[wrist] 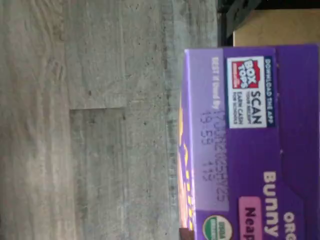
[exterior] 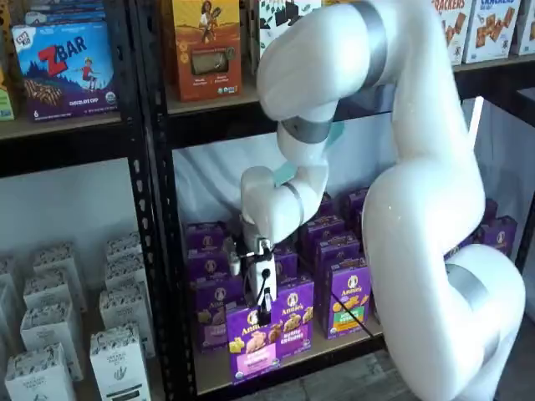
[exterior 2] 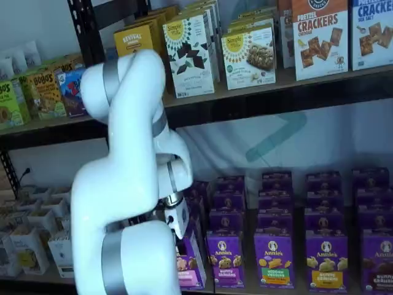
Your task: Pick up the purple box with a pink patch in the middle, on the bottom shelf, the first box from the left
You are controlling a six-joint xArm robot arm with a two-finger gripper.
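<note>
The purple box (exterior: 255,347) with a pink band stands at the front left of the bottom shelf (exterior: 209,373). It also shows in a shelf view (exterior 2: 191,268), partly behind the arm. My gripper (exterior: 264,316) comes down on its top, and the black fingers are closed on it. The gripper's white body also shows in a shelf view (exterior 2: 179,220). In the wrist view the box's purple top (wrist: 260,150) fills much of the picture, with a Box Tops label and a pink patch. It juts out past the tan shelf board (wrist: 275,25).
Rows of purple Annie's cartons fill the bottom shelf, one with a purple band (exterior: 294,322) right beside the held box and one with a green band (exterior: 349,301). A black upright (exterior: 159,251) stands to the left, with white cartons (exterior: 117,351) beyond it. Grey wood floor (wrist: 100,125) lies below.
</note>
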